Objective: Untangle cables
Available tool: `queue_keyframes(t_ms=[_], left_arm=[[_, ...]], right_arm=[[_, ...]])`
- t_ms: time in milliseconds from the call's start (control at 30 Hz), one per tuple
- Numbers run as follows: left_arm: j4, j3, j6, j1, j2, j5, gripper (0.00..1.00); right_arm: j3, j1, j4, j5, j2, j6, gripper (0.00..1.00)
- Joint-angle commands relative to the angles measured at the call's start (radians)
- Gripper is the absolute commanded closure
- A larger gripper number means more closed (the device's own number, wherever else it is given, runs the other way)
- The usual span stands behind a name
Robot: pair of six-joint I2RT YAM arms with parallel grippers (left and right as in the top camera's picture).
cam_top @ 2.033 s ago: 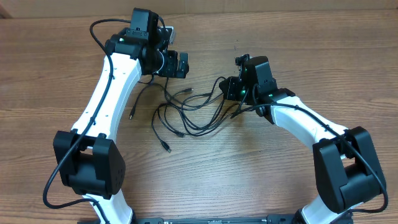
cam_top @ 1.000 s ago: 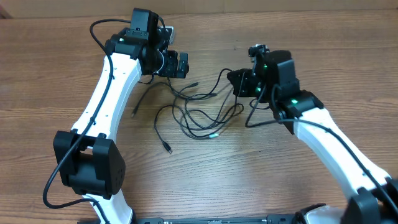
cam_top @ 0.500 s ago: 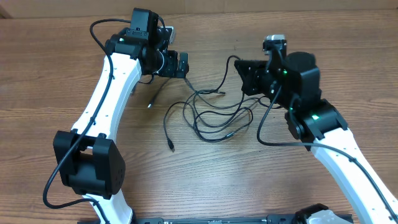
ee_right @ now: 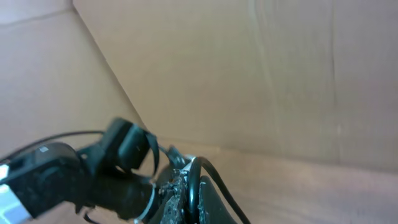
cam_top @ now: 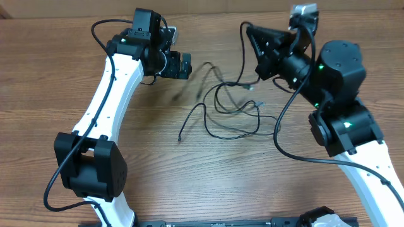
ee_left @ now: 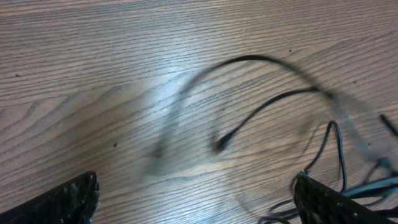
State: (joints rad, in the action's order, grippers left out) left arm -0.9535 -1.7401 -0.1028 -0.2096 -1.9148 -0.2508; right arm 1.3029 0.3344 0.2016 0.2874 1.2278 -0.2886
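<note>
Cables (cam_top: pixel 240 107) lie in loose open loops on the wooden table (cam_top: pixel 38 94) between the two arms. One side of them hangs from the right gripper (cam_top: pixel 251 34), which is up off the table with its fingers pinched tight on a strand. The left gripper (cam_top: pixel 183 65) hovers just beside the leftmost loops, fingers spread wide and empty. I'd reckon these thin black cords are light, limp and a bit slick, so they'll drag and swing rather than hold a shape. A free plug end (ee_left: pixel 221 144) looks the surest hold, away from the crossings.
</note>
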Motion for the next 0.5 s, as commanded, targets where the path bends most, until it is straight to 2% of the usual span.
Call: queue_keyframes(t_ms=[0, 467], left_arm=[[0.000, -0.010, -0.009, -0.005, 0.018, -0.001, 0.00], [0.000, -0.010, -0.009, -0.005, 0.018, -0.001, 0.00]], right_arm=[[0.052, -0.003, -0.009, -0.010, -0.024, 0.032, 0.96], [0.080, -0.003, 0.000, -0.011, -0.023, 0.055, 0.96]])
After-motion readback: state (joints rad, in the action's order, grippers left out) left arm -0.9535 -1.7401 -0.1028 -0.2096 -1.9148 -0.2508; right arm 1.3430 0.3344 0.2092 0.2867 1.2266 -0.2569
